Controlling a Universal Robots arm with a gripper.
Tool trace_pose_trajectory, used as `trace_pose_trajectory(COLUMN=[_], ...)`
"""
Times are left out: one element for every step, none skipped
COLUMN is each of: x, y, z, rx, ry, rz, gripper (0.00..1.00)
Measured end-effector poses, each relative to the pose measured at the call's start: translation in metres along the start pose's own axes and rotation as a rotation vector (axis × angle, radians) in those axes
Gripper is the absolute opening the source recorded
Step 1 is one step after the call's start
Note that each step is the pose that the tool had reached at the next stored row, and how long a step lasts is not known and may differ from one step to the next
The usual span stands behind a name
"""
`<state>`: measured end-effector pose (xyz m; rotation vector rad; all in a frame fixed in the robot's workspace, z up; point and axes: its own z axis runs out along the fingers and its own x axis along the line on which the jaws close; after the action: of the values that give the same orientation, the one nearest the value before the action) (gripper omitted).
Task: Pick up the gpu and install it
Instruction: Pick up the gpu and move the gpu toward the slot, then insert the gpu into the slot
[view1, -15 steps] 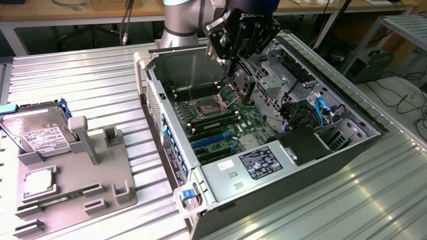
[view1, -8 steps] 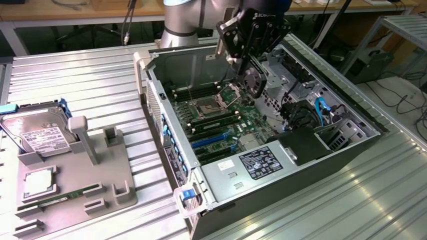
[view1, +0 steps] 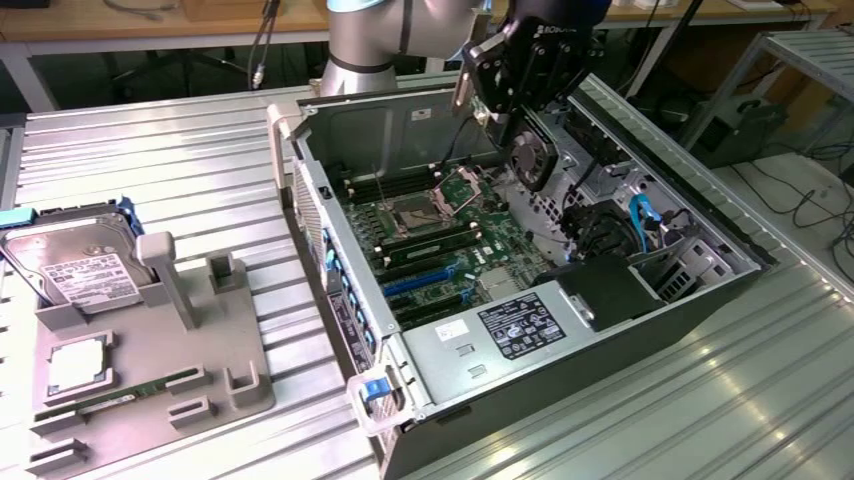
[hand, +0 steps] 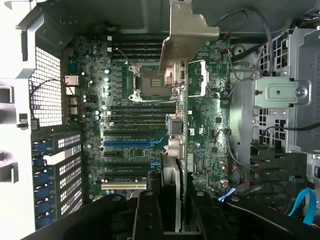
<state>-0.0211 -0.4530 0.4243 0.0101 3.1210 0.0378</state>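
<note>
Tool (view1: 531, 105) is gripping gpu (view1: 535, 160), closed on its edge, hovering over far end of open case (view1: 721, 290); misaligning with blue slot (hand: 129, 143) is risking bracket (hand: 187, 35) snagging case wall

Ribbed metal tabletop (view1: 160, 170) gleams under bright light. Wooden bench (view1: 120, 25) runs behind; grey metal rack (view1: 807, 50) at the exterior view's right.

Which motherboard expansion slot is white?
The white slot at the end of the row farthest from the CPU socket; the others are black or blue.
</note>
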Motion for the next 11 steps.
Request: trace_pose_trajectory(x=[0.0000,0.0000,0.0000,0.0000,0.0000,0.0000,0.0000,0.0000,-0.0001,0.0000,0.0000], y=[0.0000,0.0000,0.0000,0.0000,0.0000,0.0000,0.0000,0.0000,0.0000,0.0000,0.0000], z=[0.0000,0.0000,0.0000,0.0000,0.0000,0.0000,0.0000,0.0000,0.0000,0.0000,0.0000], rx=[0.0001,0.0000,0.0000,0.0000,0.0000,0.0001,0.0000,0.0000,0.0000,0.0000,0.0000], ry=[0.0000,0.0000,0.0000,0.0000,0.0000,0.0000,0.0000,0.0000,0.0000,0.0000,0.0000], rz=[0.000,0.000,0.000,0.000,0.000,0.000,0.000,0.000,0.000,0.000,0.000], gripper=[0.27,0.27,0.27,0.27,0.27,0.27,0.27,0.27,0.27,0.27,0.27])
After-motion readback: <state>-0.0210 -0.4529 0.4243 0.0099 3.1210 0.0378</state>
